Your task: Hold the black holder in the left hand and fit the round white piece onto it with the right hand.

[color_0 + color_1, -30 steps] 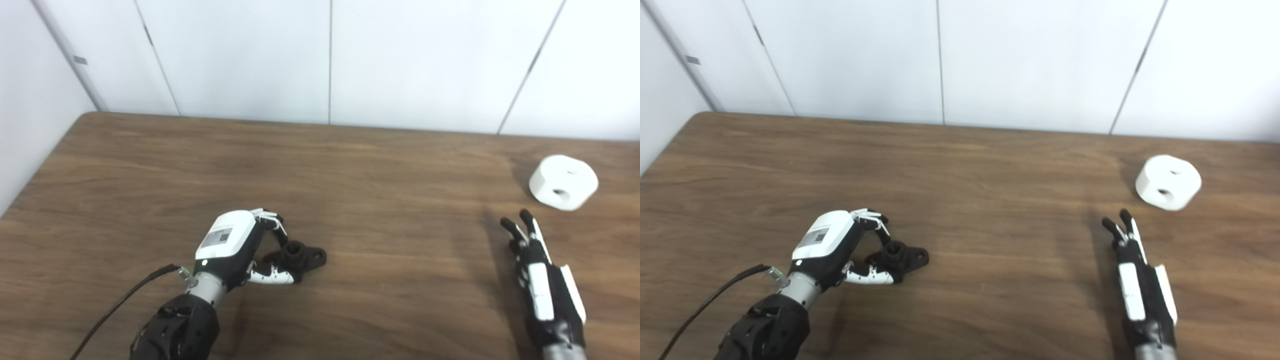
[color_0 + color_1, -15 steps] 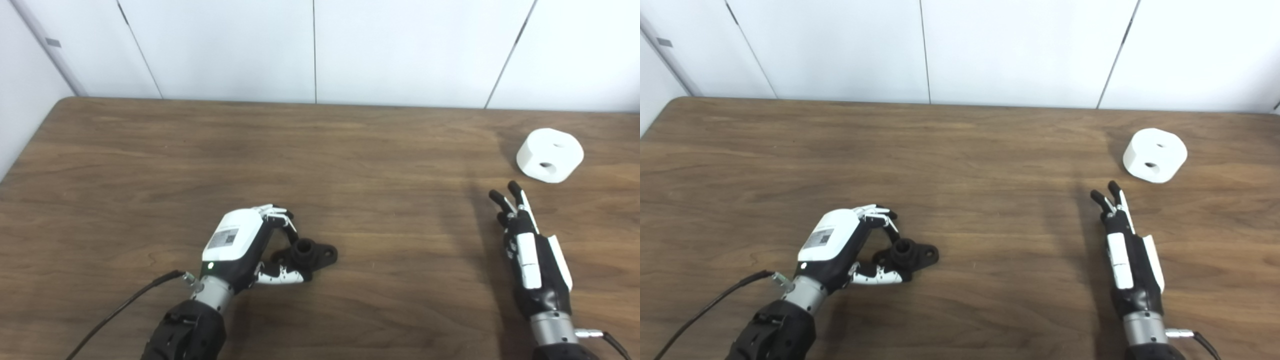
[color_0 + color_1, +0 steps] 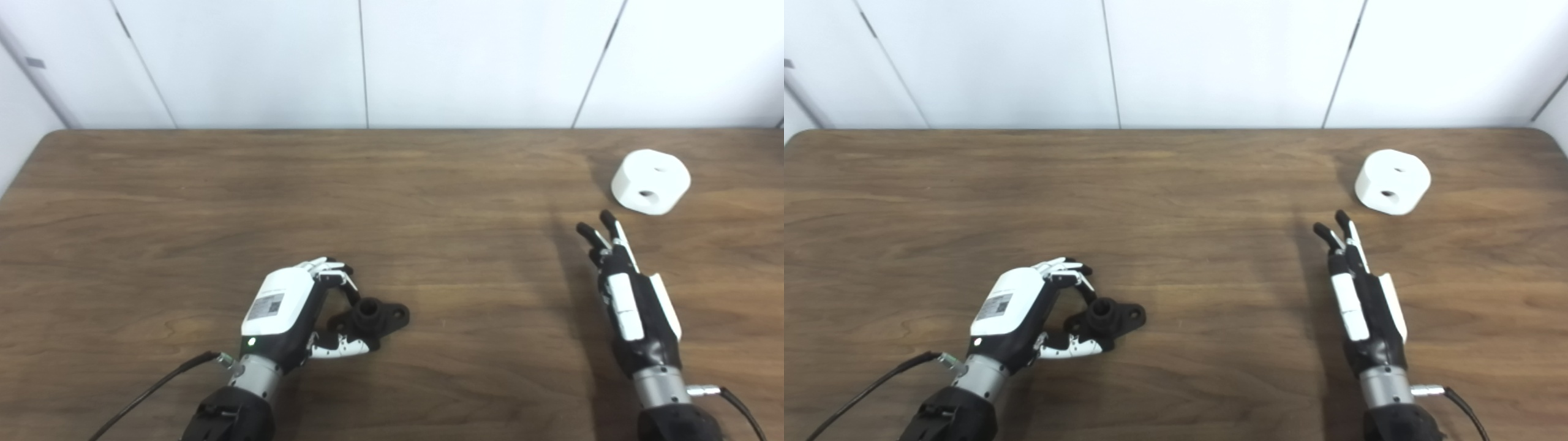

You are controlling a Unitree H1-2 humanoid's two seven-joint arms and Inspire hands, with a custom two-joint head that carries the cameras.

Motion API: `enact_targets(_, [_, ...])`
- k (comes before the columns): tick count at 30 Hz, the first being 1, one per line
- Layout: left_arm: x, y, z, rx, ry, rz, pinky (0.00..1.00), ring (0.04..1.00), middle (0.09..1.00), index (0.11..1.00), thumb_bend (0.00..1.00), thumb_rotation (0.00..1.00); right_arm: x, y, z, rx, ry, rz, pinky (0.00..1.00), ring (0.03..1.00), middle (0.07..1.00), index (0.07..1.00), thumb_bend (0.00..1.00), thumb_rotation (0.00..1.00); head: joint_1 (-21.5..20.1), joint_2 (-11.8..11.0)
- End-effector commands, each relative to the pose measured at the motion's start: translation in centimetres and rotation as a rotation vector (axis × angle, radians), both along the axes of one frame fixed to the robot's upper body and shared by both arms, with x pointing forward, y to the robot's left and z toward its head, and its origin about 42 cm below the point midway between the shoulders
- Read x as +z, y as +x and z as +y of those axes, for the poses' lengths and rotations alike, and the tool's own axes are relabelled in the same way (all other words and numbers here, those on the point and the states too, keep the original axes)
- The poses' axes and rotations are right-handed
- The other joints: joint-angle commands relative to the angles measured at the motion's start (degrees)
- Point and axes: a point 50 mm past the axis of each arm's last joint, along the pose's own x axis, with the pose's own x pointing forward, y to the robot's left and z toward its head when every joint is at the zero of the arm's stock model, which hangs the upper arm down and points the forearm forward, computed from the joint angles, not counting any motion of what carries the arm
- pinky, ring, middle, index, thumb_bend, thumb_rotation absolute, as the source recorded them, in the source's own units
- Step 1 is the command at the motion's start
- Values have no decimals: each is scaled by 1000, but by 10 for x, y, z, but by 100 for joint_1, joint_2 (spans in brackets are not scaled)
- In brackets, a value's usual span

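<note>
Left hand (image 3: 288,309) curls around the black holder (image 3: 370,317) (on the table); right hand (image 3: 631,300) empty, fingers straight, near the round white piece (image 3: 650,181).

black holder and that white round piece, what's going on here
The left hand is curled around the black holder, which sits on the wooden table; a firm grip is not clear yet. The right hand is open, fingers pointing toward the round white piece, which lies untouched near the far right corner.
</note>
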Motion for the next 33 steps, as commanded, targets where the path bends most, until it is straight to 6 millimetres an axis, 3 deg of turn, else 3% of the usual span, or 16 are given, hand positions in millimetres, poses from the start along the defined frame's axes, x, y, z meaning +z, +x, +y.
enact_targets(1, [-9, -3, -4, -29, 1, 41, 874, 879, 796, 486, 521, 47, 6, -14, 2, -28, 11, -22, 1000, 976, 917, 1000, 575, 903, -3, 1])
enact_targets(8, [-14, -2, -7, -49, 1, 52, 885, 883, 799, 486, 521, 47, 19, -10, -6, -58, -5, -51, 1000, 994, 940, 1000, 523, 840, -260, -34])
enact_targets(23, [-23, -2, -10, -94, 35, 63, 862, 870, 793, 486, 522, 48, 61, 11, -25, -162, -196, -113, 993, 969, 923, 1000, 599, 787, -672, -213])
enact_targets(24, [-23, -2, -10, -95, 37, 65, 864, 871, 794, 486, 522, 48, 64, 13, -27, -170, -229, -119, 947, 952, 916, 1000, 597, 786, -643, -238])
enact_targets(31, [-32, -2, -13, -100, 40, 75, 859, 869, 798, 486, 522, 47, 89, 34, -40, -200, -308, -143, 843, 935, 923, 993, 620, 617, -804, -294])
enact_targets(33, [-35, -3, -13, -101, 45, 78, 855, 868, 800, 486, 522, 47, 96, 43, -43, -214, -346, -156, 910, 949, 925, 994, 611, 582, -928, -319])
